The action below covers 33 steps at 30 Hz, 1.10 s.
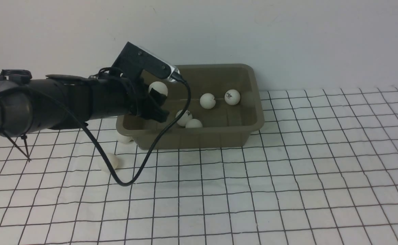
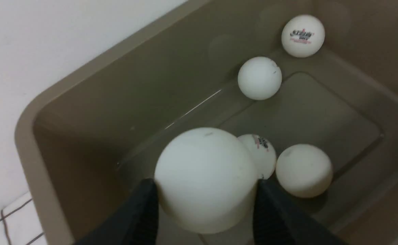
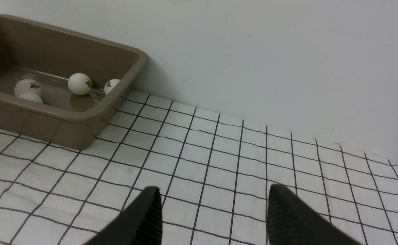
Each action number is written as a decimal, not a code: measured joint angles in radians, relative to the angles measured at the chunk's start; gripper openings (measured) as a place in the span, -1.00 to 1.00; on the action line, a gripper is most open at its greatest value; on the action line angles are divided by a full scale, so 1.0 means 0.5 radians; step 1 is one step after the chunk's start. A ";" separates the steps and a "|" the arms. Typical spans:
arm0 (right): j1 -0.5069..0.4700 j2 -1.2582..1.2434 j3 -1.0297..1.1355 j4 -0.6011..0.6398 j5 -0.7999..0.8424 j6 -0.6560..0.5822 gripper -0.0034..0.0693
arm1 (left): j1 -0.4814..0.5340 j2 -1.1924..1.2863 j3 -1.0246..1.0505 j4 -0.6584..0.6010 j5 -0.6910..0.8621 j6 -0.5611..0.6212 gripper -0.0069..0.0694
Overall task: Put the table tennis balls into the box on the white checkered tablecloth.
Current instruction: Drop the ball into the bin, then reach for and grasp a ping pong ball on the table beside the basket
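The left arm comes in from the left edge of the front view. Below it, left of centre, a loose ball (image 1: pixel 110 162) lies on the cloth (image 1: pixel 287 170), and a second loose ball (image 1: pixel 124 137) sits against the box's near left corner. Just right of these and higher, the left pincer (image 1: pixel 158 95) is closed on the held ball (image 1: pixel 158 88), a finger on each side of it, hanging over the left end of the box (image 1: pixel 199 140), which stands at centre frame by the wall. The left wrist view confirms the grip, with the box floor beneath. Four settled balls (image 1: pixel 207 101) lie inside, two nearer the middle and two toward the back right. The right pincer (image 3: pixel 212 204) appears only in its own view, its jaws wide apart, holding nothing, above the cloth right of the box. The step in hand looks like the drop. Next, the left jaws should part to let the ball fall, and then the arm should go for the two on the cloth.
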State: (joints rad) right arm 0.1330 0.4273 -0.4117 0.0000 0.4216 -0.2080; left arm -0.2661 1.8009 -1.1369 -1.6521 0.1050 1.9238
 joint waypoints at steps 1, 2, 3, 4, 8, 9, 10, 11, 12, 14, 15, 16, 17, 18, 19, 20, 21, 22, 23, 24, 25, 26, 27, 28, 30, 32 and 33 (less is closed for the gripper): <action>0.000 0.000 0.000 0.000 0.004 0.000 0.16 | 0.015 0.018 -0.007 -0.004 0.017 0.026 0.03; 0.000 0.000 0.000 0.000 0.007 0.000 0.16 | 0.023 0.030 -0.010 -0.009 0.031 0.034 0.04; 0.000 0.000 0.000 0.000 0.009 0.000 0.16 | 0.029 0.038 -0.013 -0.017 0.050 0.042 0.06; 0.000 0.000 0.000 0.000 0.013 0.000 0.16 | 0.039 0.049 -0.017 -0.040 0.076 0.044 0.14; 0.000 0.000 0.000 0.000 0.019 0.000 0.16 | 0.047 0.015 -0.028 -0.116 0.139 0.044 0.45; 0.000 0.000 0.000 0.000 0.017 0.000 0.16 | 0.047 0.015 -0.028 -0.116 0.139 0.044 0.46; 0.000 0.000 0.000 0.000 0.017 0.000 0.16 | 0.047 -0.047 -0.028 -0.123 0.135 0.044 0.47; 0.000 0.000 0.000 0.000 0.019 0.000 0.16 | 0.047 -0.096 -0.028 -0.125 0.114 0.044 0.47; 0.000 0.000 0.000 0.000 0.020 0.000 0.16 | 0.047 -0.163 -0.028 -0.125 0.076 0.044 0.45; 0.000 0.000 0.000 0.000 0.021 0.000 0.16 | 0.047 -0.279 -0.024 -0.129 0.003 0.044 0.41; 0.000 0.000 0.000 0.000 0.021 0.000 0.16 | 0.047 -0.334 -0.011 -0.132 -0.038 0.047 0.39; 0.000 0.000 0.000 0.000 0.023 0.000 0.16 | 0.047 -0.392 0.006 -0.136 -0.090 0.049 0.37; 0.000 0.000 0.000 0.000 0.023 0.000 0.16 | 0.047 -0.465 0.029 -0.139 -0.151 0.057 0.34; 0.000 0.000 0.000 0.000 0.023 0.000 0.16 | 0.047 -0.465 0.036 -0.141 -0.168 0.061 0.34; 0.000 0.000 0.000 0.000 0.023 0.000 0.16 | 0.047 -0.561 0.075 -0.145 -0.296 0.081 0.30; 0.000 0.000 0.000 0.000 0.023 0.000 0.16 | 0.047 -0.612 0.110 -0.148 -0.381 0.098 0.28; 0.000 0.000 0.000 0.000 0.023 0.000 0.16 | 0.047 -0.731 0.186 -0.166 -0.610 0.163 0.24; 0.000 0.000 0.000 0.000 0.023 0.000 0.16 | 0.047 -0.731 0.194 -0.170 -0.634 0.178 0.24; 0.000 0.000 0.000 0.000 0.023 0.000 0.16 | 0.047 -0.777 0.229 -0.176 -0.743 0.209 0.23; 0.000 0.000 0.000 0.000 0.023 0.000 0.16 | 0.047 -0.819 0.291 -0.185 -0.852 0.255 0.22; 0.000 0.000 0.000 0.000 0.023 0.000 0.16 | 0.049 -0.847 0.337 -0.190 -0.924 0.280 0.21; 0.000 0.000 0.000 0.000 0.023 0.000 0.16 | 0.049 -0.864 0.374 -0.192 -0.969 0.294 0.22; 0.000 0.000 0.000 0.000 0.023 0.000 0.16 | 0.049 -0.882 0.413 -0.197 -1.010 0.299 0.22; 0.000 0.000 0.000 0.000 0.023 0.000 0.16 | 0.049 -0.893 0.462 -0.199 -1.027 0.301 0.22; 0.000 0.000 0.000 0.000 0.023 0.000 0.16 | 0.049 -0.902 0.588 -0.205 -1.009 0.265 0.22; 0.000 0.000 0.000 0.000 0.023 0.000 0.16 | 0.049 -0.902 0.646 -0.206 -0.945 0.205 0.22; 0.000 0.000 0.000 0.000 0.023 0.000 0.16 | 0.049 -0.902 0.669 -0.206 -0.896 0.174 0.22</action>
State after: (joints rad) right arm 0.1330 0.4273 -0.4117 0.0000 0.4333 -0.2080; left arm -0.2416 1.3501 -0.8023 -1.7552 -0.3432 2.0110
